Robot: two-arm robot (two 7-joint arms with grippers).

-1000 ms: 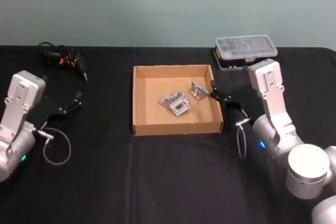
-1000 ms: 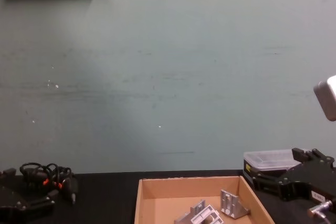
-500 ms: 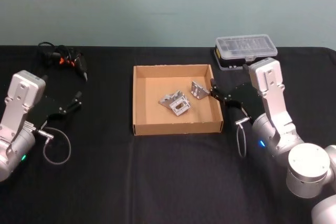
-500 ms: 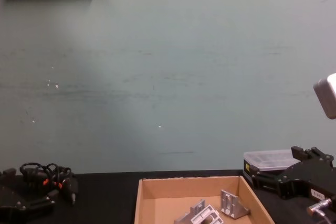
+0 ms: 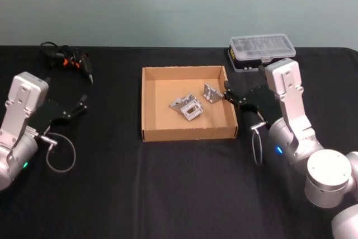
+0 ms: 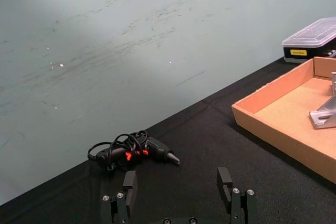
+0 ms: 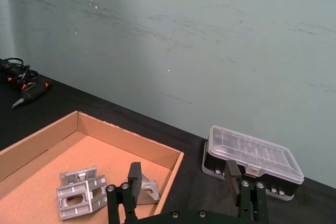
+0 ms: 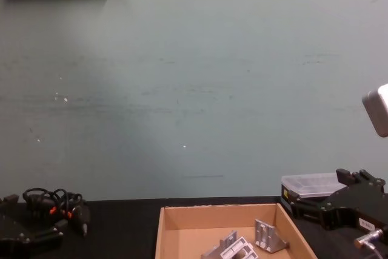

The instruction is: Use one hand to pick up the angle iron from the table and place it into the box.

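The tan cardboard box (image 5: pixel 184 131) sits mid-table on the black table (image 5: pixel 168 183). One silver angle iron (image 5: pixel 211 93) lies inside it near the right wall, and two more (image 5: pixel 185 108) lie together at its middle. My right gripper (image 5: pixel 228 94) hovers at the box's right wall, open and holding nothing. In the right wrist view the right gripper (image 7: pixel 184 178) stands with spread fingers above the nearest angle iron (image 7: pixel 147 191). My left gripper (image 5: pixel 79 108) is parked open at the table's left; the left wrist view also shows it (image 6: pixel 177 183) with nothing between its fingers.
A small black case with a clear lid (image 5: pixel 262 53) stands behind the right arm. A black tool with orange marks and a coiled cable (image 5: pixel 70 62) lies at the back left. Bare tabletop spreads in front of the box.
Both grippers hold their places and the angle irons lie still in the box. The head view has shifted slightly.
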